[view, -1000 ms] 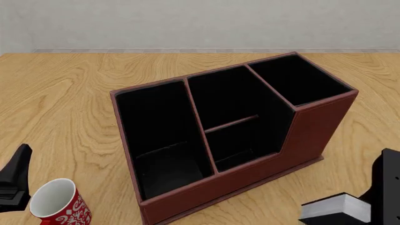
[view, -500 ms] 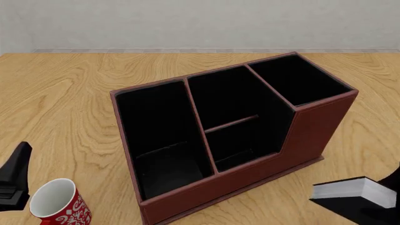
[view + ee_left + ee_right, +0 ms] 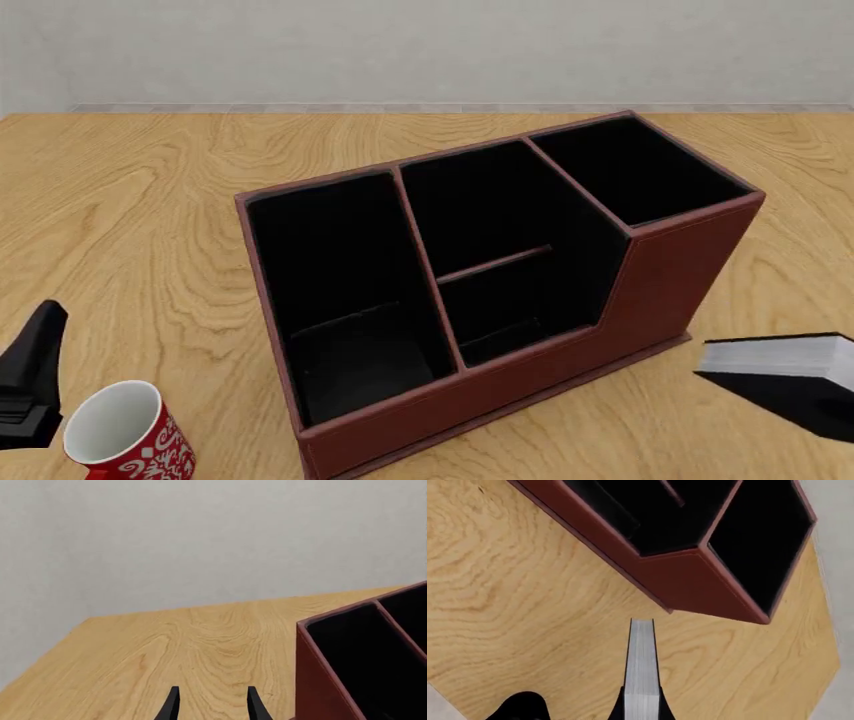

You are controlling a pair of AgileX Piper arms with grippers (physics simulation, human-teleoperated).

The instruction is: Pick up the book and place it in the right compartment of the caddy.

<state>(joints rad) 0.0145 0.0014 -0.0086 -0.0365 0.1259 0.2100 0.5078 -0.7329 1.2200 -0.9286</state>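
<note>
The reddish-brown caddy (image 3: 534, 380) with a black interior stands mid-table, angled. Its right compartment (image 3: 641, 170), the tall narrow end section, holds nothing that I can see. The book (image 3: 781, 358), black covers and white page edge, hangs above the table just right of the caddy's near right corner. In the right wrist view my right gripper (image 3: 642, 711) is shut on the book (image 3: 642, 665), which points toward the caddy's tall end (image 3: 694, 585). My left gripper (image 3: 213, 707) is open with nothing in it, low at the table's near left beside the caddy's wide end (image 3: 327, 680).
A red-and-white mug (image 3: 127, 435) stands upright at the near left, close to my left gripper (image 3: 34, 385). Bare wooden table (image 3: 134, 200) surrounds the caddy. A grey wall runs along the far edge.
The book has risen off the table and moved right and farther away, held by the right gripper. The left arm, mug and caddy have stayed put.
</note>
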